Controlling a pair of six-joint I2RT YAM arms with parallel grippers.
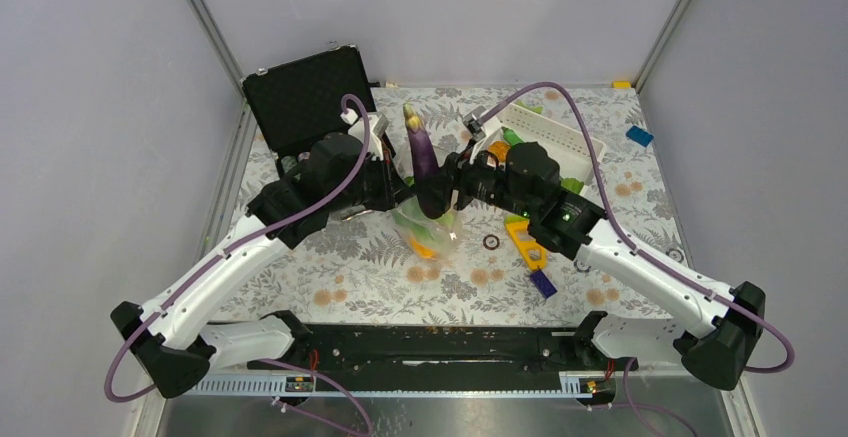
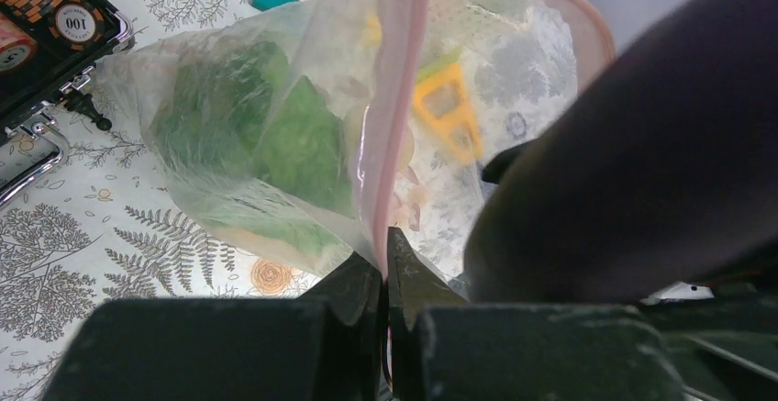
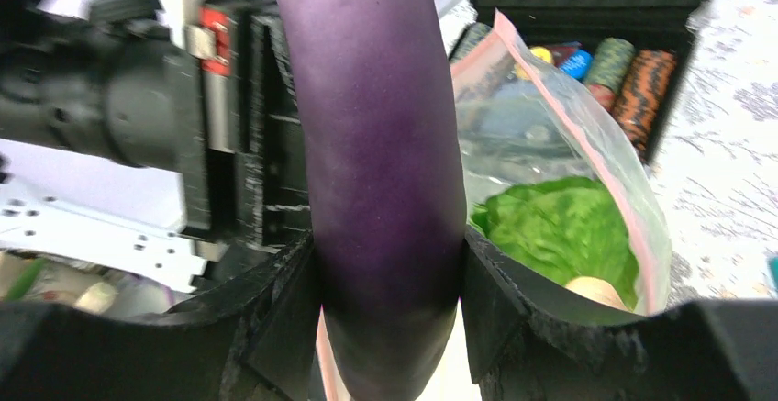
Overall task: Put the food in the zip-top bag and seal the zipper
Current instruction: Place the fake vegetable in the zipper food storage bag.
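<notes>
L claw [image 2: 386, 259] pinched tight on zipper [image 2: 396, 89], holding zip-top bag [image 2: 220, 135] mouth open; R claw [image 3: 385, 272] partly open, clamped round purple vegetable [image 3: 376, 116]; its long axis approx upright, low end at bag mouth; lettuce leaf [image 3: 560, 227] inside; R arm nearer.

Pretty tight in the middle: left claw [image 2: 385, 261] pinching the zipper [image 2: 396, 98] and right claw [image 3: 385, 314] clamping the eggplant [image 1: 424, 152] crowd the zip-top bag's [image 2: 229, 135] mouth from both sides. Chip case [image 1: 300, 97] and basket [image 1: 556, 137] wall off the far side, and a yellow block [image 1: 525, 243] sits right of the bag. The near tabletop [image 1: 375, 285] strip is open.
</notes>
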